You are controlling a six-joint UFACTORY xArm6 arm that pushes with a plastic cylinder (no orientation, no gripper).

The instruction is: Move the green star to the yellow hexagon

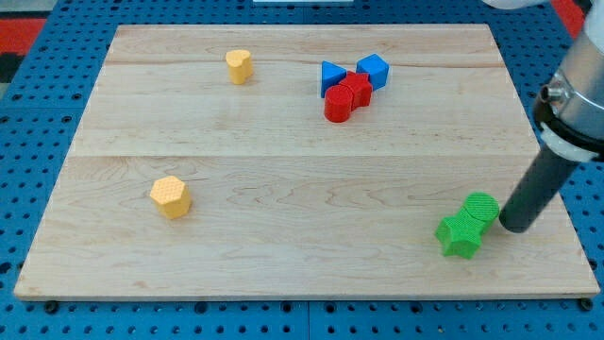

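Note:
The green star [460, 233] lies near the board's bottom right, touching a green round block [482, 208] just above and to its right. The yellow hexagon [171, 197] sits far off at the view's left, below the middle. My tip [516, 227] rests on the board just right of the green round block and right of the star, close to both.
A yellow heart-like block [239, 66] sits at the top left. A cluster at the top centre holds a blue triangle [331, 76], a blue cube [373, 70], a red block [356, 88] and a red cylinder [338, 104]. The board's right edge [557, 203] is near my tip.

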